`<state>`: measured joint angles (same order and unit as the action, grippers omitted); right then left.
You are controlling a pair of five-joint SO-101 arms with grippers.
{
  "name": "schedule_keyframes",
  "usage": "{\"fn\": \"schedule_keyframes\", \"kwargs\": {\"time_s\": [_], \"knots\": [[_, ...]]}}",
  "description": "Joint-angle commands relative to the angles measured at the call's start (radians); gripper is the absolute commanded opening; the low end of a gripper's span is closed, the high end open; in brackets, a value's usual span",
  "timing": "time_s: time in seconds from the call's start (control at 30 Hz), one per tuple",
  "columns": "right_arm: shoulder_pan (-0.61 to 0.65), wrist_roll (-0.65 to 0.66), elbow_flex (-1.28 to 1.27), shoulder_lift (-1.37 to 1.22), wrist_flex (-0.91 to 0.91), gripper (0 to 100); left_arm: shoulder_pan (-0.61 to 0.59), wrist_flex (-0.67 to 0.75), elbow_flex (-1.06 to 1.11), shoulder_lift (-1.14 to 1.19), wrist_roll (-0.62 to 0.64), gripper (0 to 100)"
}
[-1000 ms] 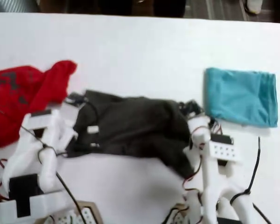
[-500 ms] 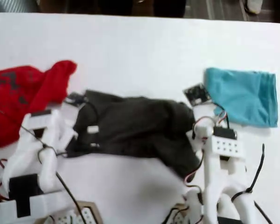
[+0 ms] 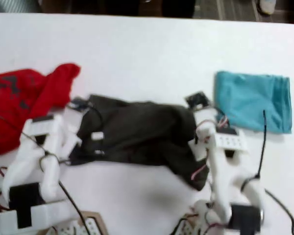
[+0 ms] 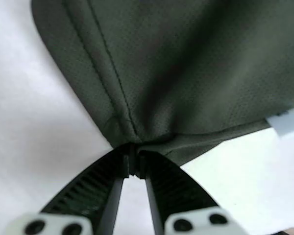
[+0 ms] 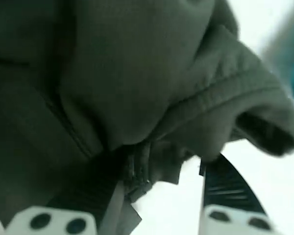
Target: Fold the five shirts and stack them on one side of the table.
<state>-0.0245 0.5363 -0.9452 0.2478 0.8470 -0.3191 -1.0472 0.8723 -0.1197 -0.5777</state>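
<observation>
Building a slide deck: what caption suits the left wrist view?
Left gripper pinches the hem of the dark shirt over the white table.

Table [image 3: 147, 44]: plain white. Dark shirt [image 3: 137, 129]: charcoal w/ olive tint, fine mesh weave up close, darker seam stitching, small white tag at edge. Red shirt [image 3: 19, 103]: bright red w/ dark grey print, too blurred to make out. Teal shirt [image 3: 252, 100]: solid teal. Arms: white w/ black blocks, red & black wires. Left gripper [image 4: 134, 166] & right gripper [image 5: 161, 176]: black ribbed fingers on white bases w/ dark screw holes
</observation>
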Motion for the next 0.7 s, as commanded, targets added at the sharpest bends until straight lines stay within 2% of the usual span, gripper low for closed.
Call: {"fn": "schedule_keyframes", "kwargs": {"time_s": [0.0,0.13,0.67], "knots": [[0.007,-0.018,0.157,-0.151,0.059,18.0,-0.009,0.034,0.001,0.011,0.011,3],[0.012,-0.025,0.301,-0.225,0.111,1.1,-0.011,0.034,0.001,0.011,0.008,3],[0.117,-0.091,0.7,-0.26,0.076,2.2,-0.011,0.034,0.002,0.011,0.009,3]]}}
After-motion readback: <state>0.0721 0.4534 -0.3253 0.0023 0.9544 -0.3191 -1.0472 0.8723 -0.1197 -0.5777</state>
